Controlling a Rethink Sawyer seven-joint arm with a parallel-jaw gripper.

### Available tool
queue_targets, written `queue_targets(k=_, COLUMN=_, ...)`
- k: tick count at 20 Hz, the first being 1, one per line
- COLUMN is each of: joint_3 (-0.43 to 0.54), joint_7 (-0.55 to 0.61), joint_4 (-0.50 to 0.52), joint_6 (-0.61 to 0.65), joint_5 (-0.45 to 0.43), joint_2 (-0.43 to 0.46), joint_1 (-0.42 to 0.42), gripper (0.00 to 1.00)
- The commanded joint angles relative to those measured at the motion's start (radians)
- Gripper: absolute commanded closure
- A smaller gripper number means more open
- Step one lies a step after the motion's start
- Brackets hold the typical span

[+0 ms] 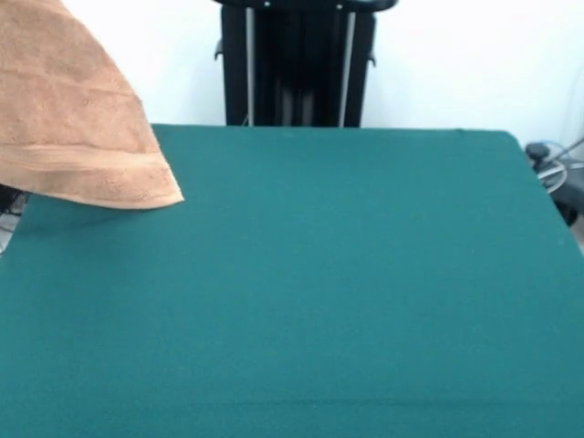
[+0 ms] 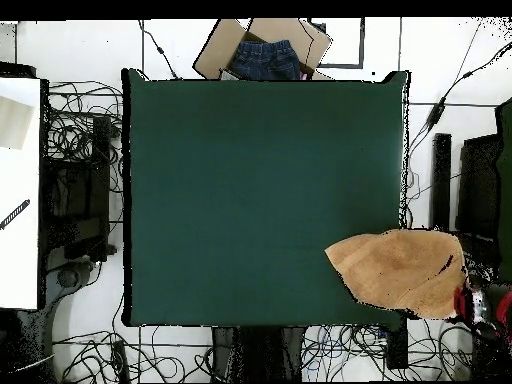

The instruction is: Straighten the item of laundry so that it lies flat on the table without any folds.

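The orange-tan towel (image 1: 78, 119) hangs in the air over the table's far left corner in the front view. Its upper part runs out of the picture, and a woven band shows near its lower edge. In the overhead view the towel (image 2: 400, 270) covers the green table's (image 2: 250, 190) lower right corner and reaches past the edge. A red part of the arm (image 2: 482, 305) shows just right of the towel. The gripper itself is hidden by the towel or out of the picture.
The black pedestal (image 1: 297, 64) stands behind the table's far edge. A cardboard box with jeans (image 2: 262, 55) lies on the floor beyond the opposite edge. Cables (image 2: 90, 130) lie round the table, and a white surface (image 2: 20, 190) stands at the left.
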Motion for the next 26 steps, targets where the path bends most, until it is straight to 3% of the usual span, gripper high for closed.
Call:
queue_targets(k=1, joint_3=0.048, joint_7=-0.281, joint_4=-0.107, joint_6=0.198, joint_5=0.011, joint_2=-0.028, joint_1=0.017, gripper=1.0)
queue_targets(k=10, joint_3=0.031, joint_7=-0.348, joint_4=-0.228, joint_6=0.321, joint_5=-0.006, joint_2=-0.073, joint_1=0.03, gripper=1.0)
queue_targets(k=14, joint_3=0.014, joint_7=-0.342, joint_4=-0.22, joint_6=0.343, joint_5=0.019, joint_2=-0.122, joint_1=0.043, gripper=1.0)
queue_targets(k=20, joint_3=-0.045, joint_7=-0.277, joint_4=-0.103, joint_6=0.292, joint_5=0.095, joint_2=-0.266, joint_1=0.103, gripper=1.0)
queue_targets(k=26, joint_3=-0.154, joint_7=-0.119, joint_4=0.051, joint_6=0.207, joint_5=0.147, joint_2=-0.379, joint_1=0.249, gripper=1.0)
